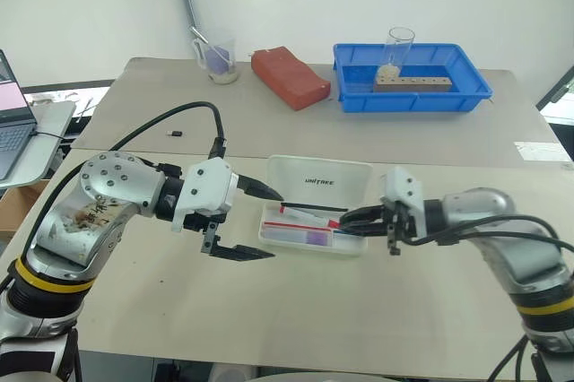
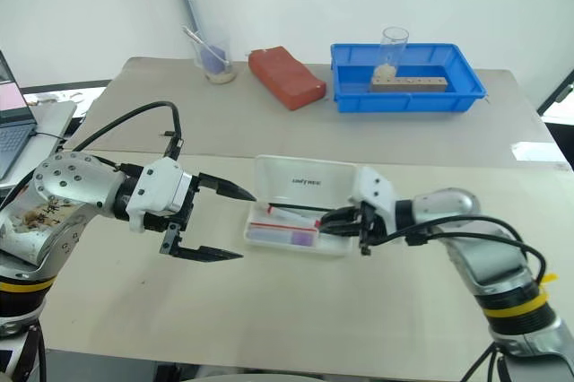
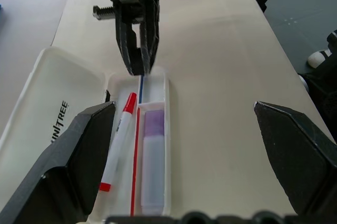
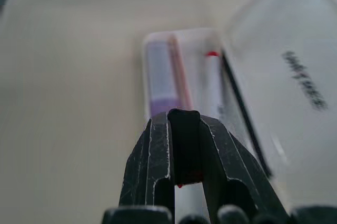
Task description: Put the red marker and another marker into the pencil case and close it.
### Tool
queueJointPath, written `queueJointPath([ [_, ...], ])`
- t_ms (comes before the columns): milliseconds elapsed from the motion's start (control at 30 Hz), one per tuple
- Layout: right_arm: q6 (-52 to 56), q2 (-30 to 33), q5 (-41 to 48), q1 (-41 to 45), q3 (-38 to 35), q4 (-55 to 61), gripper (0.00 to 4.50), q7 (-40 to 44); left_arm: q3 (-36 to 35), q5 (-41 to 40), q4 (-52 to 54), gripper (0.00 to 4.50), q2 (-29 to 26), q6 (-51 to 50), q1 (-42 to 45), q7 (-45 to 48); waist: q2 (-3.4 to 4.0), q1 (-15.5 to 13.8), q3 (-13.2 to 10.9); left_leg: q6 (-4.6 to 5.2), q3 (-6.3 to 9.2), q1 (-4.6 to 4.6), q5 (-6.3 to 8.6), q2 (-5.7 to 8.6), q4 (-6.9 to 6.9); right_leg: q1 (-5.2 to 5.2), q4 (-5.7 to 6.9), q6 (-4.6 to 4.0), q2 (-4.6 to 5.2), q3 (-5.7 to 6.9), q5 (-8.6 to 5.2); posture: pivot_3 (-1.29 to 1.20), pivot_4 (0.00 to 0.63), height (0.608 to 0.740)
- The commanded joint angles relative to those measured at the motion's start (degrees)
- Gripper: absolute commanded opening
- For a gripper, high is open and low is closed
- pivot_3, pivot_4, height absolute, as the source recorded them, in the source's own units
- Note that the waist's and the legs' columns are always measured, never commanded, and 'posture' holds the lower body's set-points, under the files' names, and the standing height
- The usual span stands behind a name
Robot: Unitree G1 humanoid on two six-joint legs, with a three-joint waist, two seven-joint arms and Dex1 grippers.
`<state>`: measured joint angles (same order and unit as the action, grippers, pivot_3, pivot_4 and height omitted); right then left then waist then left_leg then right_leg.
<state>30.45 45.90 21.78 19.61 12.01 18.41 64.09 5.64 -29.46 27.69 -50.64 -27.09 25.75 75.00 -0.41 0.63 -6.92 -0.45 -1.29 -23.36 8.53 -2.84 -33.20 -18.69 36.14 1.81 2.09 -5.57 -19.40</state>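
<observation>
pencil case sits open mid-bench between my two hands, lid tipped up on the far side, tray part nearer me. long axis runs left-right across me.

my left hand hovers just left of the case's left end, fingers spread wide, holding nothing, pointing right along the case. red marker lies in the tray's far lane beside the lid hinge, cap toward my right hand. purple marker lies in the near compartment, parallel to it. a thin red stick lies between them.

my right hand is at the right end of the case, fingers pressed together, tips over the tray end; nothing pinched that i can make out.

both markers look in already, so my guess is closing the lid is what's left. the lid's free edge is on the far side, so it has to swing toward me. both hands are about equally near; the left is open and free.

left wrist view shows the lanes from above, plus a thin blue line under my right fingertips. head views separate the lanes too. right wrist view looks low along the tray and shows the lid lettering.
</observation>
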Motion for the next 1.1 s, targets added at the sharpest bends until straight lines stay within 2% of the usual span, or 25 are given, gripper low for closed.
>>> queueJointPath([
  [33, -3.83, 0.59, -3.06, 0.94, 1.71, -1.91, 0.30, 1.92, -2.60, -1.12, 2.87, 4.50, -1.42, 0.30, -0.79, -0.74, 0.00, -0.11, 0.00, 0.00, 0.00, 0.01, 0.00, 0.00, -0.01, -0.01, -0.01, 0.00, 0.00, 0.00, 0.00, 0.00, 0.150, 0.740],
  [400, -6.47, -0.08, -5.80, 1.58, 2.16, -5.27, 0.30, 2.96, -3.19, -1.14, 5.14, 4.50, -2.34, -0.34, -3.12, -2.98, 0.00, 0.10, 0.00, 0.00, -0.02, 0.04, 0.00, -0.03, 0.01, -0.01, 0.05, -0.06, -0.01, 0.00, 0.03, 0.00, 0.150, 0.740],
  [467, -6.66, -0.25, -6.14, 1.52, 2.21, -5.57, 1.33, 2.90, -3.05, -0.87, 5.07, 4.50, -2.47, -0.15, -3.34, -3.01, 0.00, 0.04, 0.00, 0.00, -0.02, 0.04, 0.00, -0.02, 0.00, 0.00, 0.04, -0.06, -0.01, 0.00, 0.03, 0.00, 0.150, 0.740],
  [700, -5.77, -0.72, -6.64, 1.51, 1.47, -5.78, 3.76, 2.17, -2.42, -0.47, 4.18, 4.50, -2.12, 0.03, -2.25, -3.30, 0.00, 0.10, 0.00, 0.00, -0.02, 0.04, 0.00, -0.02, 0.01, -0.01, 0.05, -0.07, -0.01, 0.00, 0.03, 0.00, 0.150, 0.740],
  [767, -5.28, -0.67, -6.27, 1.51, 0.94, -5.50, 4.33, 1.97, -2.25, -0.33, 3.74, 4.50, -1.97, 0.13, -1.86, -3.37, 0.00, 0.06, 0.00, 0.00, -0.02, 0.04, 0.00, -0.02, 0.01, 0.00, 0.04, -0.07, -0.01, 0.00, 0.03, 0.00, 0.150, 0.740],
  [967, 3.05, -1.46, 1.20, 2.32, -5.86, 0.45, 4.43, -1.28, -3.30, 0.41, -0.70, 4.50, -1.17, -0.84, 0.07, -5.60, 0.01, 0.06, -0.01, 0.00, -0.02, 0.03, 0.00, -0.02, 0.00, -0.01, 0.06, -0.07, -0.01, 0.00, 0.03, 0.00, 0.150, 0.740],
  [1100, 10.95, -2.05, 6.31, 3.43, -12.86, 5.83, 4.43, -7.70, -4.63, 0.97, -7.70, 4.50, 0.55, -2.66, 3.05, -9.60, -0.01, 0.04, -0.01, 0.00, 0.02, 0.03, 0.00, -0.02, 0.01, 0.00, 0.09, -0.06, -0.02, 0.01, 0.03, 0.00, 0.150, 0.740],
])
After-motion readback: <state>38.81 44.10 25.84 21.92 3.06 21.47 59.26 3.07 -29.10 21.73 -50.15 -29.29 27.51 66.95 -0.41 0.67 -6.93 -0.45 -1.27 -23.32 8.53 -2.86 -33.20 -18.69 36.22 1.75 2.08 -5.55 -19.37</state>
